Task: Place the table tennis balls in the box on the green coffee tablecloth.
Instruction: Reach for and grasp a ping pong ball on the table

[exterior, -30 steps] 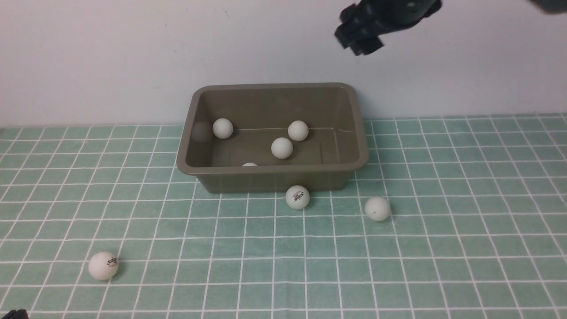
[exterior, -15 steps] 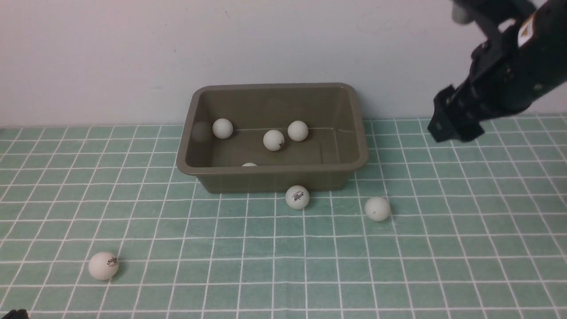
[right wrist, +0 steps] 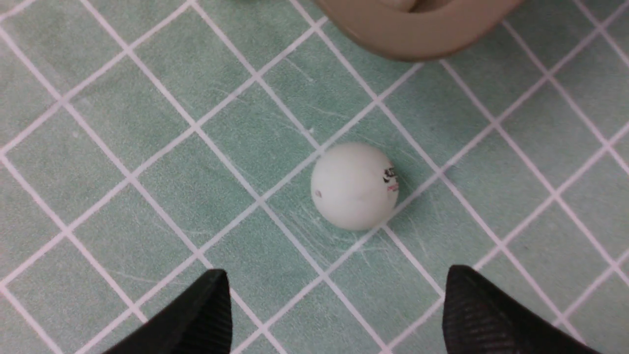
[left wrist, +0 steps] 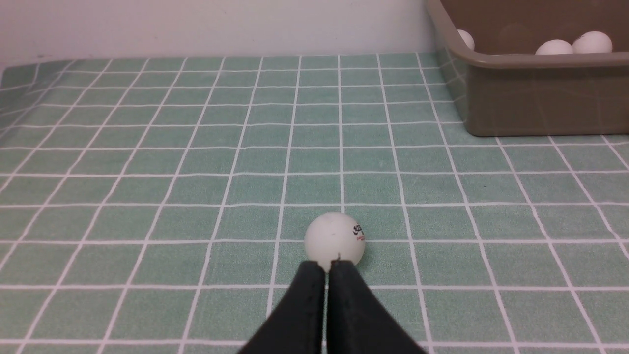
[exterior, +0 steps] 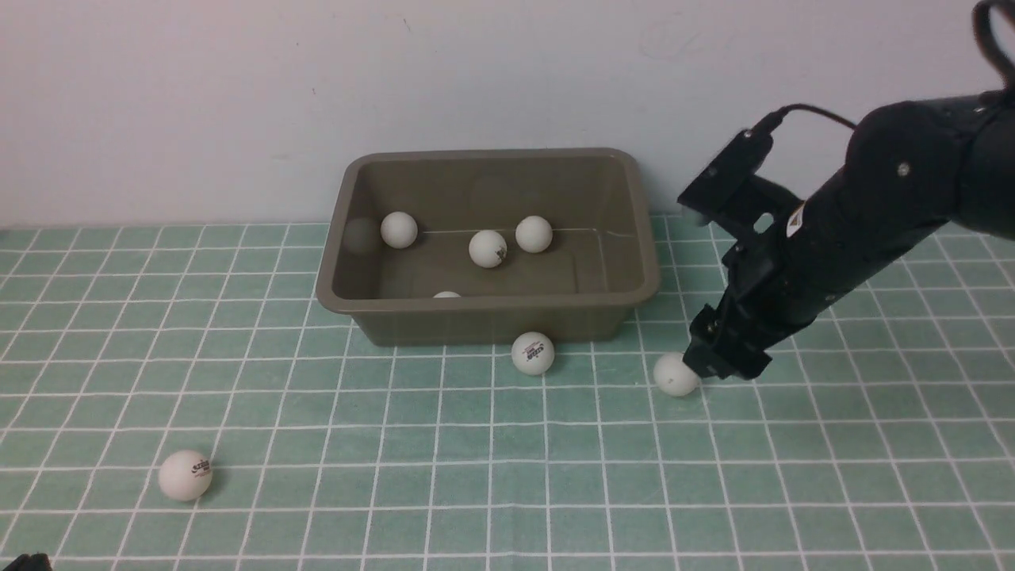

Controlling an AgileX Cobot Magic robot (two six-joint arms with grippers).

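- Four table tennis balls [exterior: 487,248] lie in your box [exterior: 492,323]; three sit outside on the green coffee tablecloth [exterior: 833,476].
- Your right gripper [right wrist: 339,305] hangs spread wide just beside the rightmost ball [exterior: 676,374].
- Your left gripper [left wrist: 327,269] is closed, empty, near the front-left ball [left wrist: 334,242].

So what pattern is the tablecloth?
The tablecloth is pale green with a white grid; left wrist view.

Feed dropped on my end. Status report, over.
Right gripper open, just short of ball by box corner. Left gripper shut, empty, in front of another ball. Four balls in box, three on tablecloth. Nothing blocking.
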